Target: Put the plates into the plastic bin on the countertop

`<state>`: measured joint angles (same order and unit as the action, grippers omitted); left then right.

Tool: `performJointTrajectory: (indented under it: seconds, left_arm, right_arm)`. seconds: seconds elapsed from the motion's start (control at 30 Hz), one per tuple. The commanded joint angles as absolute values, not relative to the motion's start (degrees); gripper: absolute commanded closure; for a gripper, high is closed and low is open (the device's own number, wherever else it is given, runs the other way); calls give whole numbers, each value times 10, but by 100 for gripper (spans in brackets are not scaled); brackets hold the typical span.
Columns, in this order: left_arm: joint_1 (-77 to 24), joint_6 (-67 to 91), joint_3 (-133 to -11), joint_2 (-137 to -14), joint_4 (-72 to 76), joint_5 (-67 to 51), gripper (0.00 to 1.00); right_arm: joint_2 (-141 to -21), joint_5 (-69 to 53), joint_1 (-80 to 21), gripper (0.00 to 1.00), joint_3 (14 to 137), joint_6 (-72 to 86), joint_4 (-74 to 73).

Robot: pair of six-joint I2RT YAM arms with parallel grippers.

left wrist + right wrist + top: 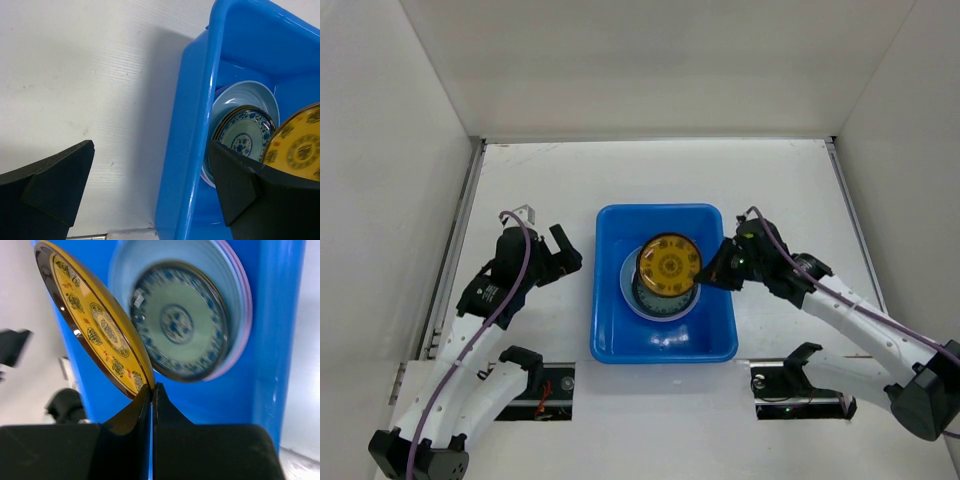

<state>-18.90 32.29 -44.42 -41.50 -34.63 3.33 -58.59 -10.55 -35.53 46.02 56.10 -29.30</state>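
The bright blue plastic bin (615,335) stands mid-table on the white countertop (540,180). Inside it lies a stack of plates: a light blue one (630,290), a lilac rim (239,315) and a grey-teal patterned plate (180,327) on top, also seen in the left wrist view (245,132). My right gripper (703,276) is shut on the rim of a yellow-gold patterned plate (668,264), held tilted above the stack; it also shows in the right wrist view (95,320). My left gripper (565,255) is open and empty, held above the tabletop left of the bin.
White walls (380,200) border the countertop on the left, back and right. Two black clamps (520,362) (800,360) sit at the near edge by the arm bases. Bare tabletop lies left, right and behind the bin.
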Motion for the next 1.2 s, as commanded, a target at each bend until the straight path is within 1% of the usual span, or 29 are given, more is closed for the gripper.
performJointTrajectory:
  seconds: [0.0, 0.2, 0.5, 0.67, 0.77, 0.83, 0.87, 0.93, 1.07, 1.17]
  left_arm:
    - [-190, 329, -461, -408, -352, 40, 0]
    - [-192, 331, -449, -399, -354, 40, 0]
    - [-188, 335, -439, -386, -361, 40, 0]
    - [-189, 335, -437, -386, -361, 40, 0]
    - [-189, 334, -437, -386, -362, 40, 0]
    - [-188, 334, -436, -387, -364, 40, 0]
    - [-188, 334, -436, -387, -365, 40, 0]
    - [-187, 335, -433, -387, -365, 40, 0]
    - [-184, 338, -435, -391, -367, 49, 0]
    - [-184, 338, -444, -398, -376, 57, 0]
  right_arm:
    - [-577, -75, -373, 99, 451, 555, -308]
    - [-604, -53, -398, 99, 436, 555, -307]
    - [-669, -42, -402, 96, 449, 539, -280]
    - [-690, -33, -407, 89, 466, 531, -286]
    - [-701, -25, -420, 75, 484, 524, -293]
    - [-707, -16, -427, 62, 498, 518, -303]
    - [-710, -11, -429, 57, 508, 515, -309]
    - [-714, 1, -437, 45, 529, 505, -328]
    - [-719, 32, -457, 31, 579, 476, -377]
    - [-722, 62, -475, 23, 619, 458, -420]
